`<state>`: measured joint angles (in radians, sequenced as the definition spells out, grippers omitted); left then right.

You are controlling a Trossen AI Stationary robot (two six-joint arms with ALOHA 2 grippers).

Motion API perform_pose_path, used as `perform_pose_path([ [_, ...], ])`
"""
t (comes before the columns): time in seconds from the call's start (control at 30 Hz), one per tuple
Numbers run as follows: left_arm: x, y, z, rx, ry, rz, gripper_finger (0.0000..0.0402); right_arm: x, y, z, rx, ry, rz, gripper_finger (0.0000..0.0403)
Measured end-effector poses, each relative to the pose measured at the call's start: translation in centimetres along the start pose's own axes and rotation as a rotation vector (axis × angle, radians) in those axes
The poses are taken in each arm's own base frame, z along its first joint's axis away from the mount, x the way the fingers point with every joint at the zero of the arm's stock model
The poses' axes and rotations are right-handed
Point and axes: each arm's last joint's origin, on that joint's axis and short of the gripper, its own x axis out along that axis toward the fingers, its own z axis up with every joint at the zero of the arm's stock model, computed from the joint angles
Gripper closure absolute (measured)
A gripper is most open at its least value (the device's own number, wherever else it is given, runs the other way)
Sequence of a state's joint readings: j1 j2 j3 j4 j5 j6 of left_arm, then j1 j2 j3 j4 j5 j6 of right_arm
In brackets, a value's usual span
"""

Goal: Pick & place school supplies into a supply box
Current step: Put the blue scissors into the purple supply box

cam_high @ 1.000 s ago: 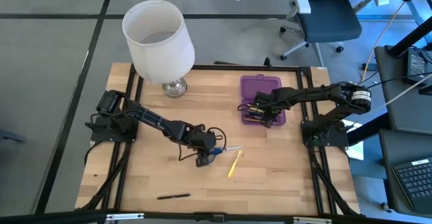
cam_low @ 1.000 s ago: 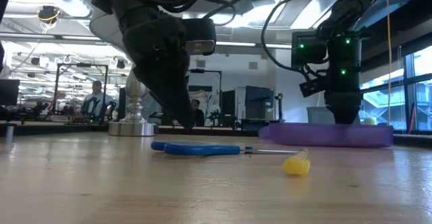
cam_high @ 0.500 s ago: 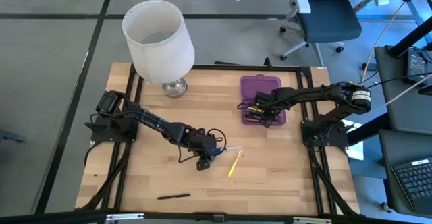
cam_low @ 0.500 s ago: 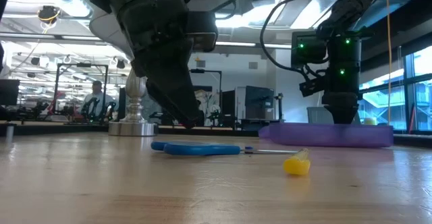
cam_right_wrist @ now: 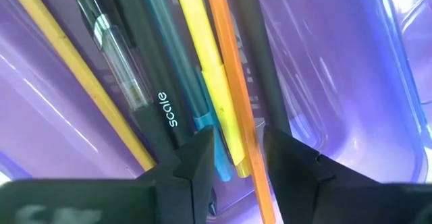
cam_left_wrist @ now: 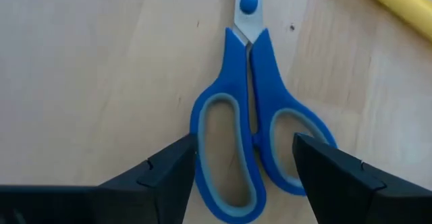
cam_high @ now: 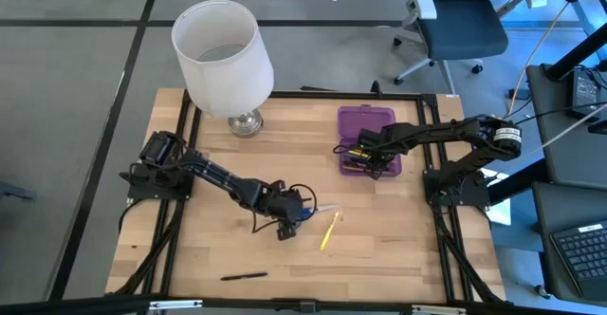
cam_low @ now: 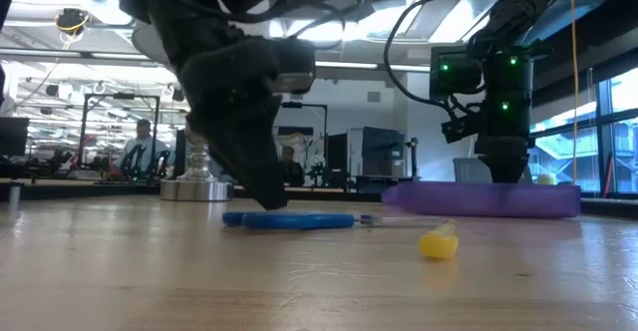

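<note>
The blue-handled scissors lie flat on the table, blades shut. My left gripper is open and low over them, one finger on each side of the two handle loops, apart from them. The purple supply box lies open at the far right. My right gripper is inside it, partly open, above black pens, a blue pen and yellow and orange pencils. A yellow pencil and a black pen lie on the table.
A white lampshade on a metal base stands at the far left of the table. The wood between the scissors and the box is bare. An office chair and desks stand beyond the table; people show far off in the low view.
My left gripper has come down and a little toward the near edge, so that its open fingers now are just above the scissors' handles. The scissors have stayed where they were.
</note>
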<state>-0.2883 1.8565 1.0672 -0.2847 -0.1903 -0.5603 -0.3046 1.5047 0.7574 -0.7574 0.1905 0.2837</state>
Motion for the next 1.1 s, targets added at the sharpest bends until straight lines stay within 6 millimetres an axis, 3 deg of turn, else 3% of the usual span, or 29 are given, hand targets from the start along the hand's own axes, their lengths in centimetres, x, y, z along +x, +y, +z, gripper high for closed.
perform_pose_path([
  [0.47, 0.1, 0.3, -0.5, 0.091, 0.049, 0.036, 0.0232, 0.0, 0.0, 0.0, 0.000, 0.000, 0.000, 0.0271],
  [0.77, 0.1, -0.1, -1.5, 0.292, 0.108, 0.056, 0.0239, 0.0, 0.0, 0.0, 0.000, -0.002, 0.000, 0.0271],
  [1.1, 0.1, 1.0, -1.3, 0.456, 0.148, 0.096, 0.0275, 0.0, 0.0, 0.0, 0.000, -0.005, 0.000, 0.0271],
])
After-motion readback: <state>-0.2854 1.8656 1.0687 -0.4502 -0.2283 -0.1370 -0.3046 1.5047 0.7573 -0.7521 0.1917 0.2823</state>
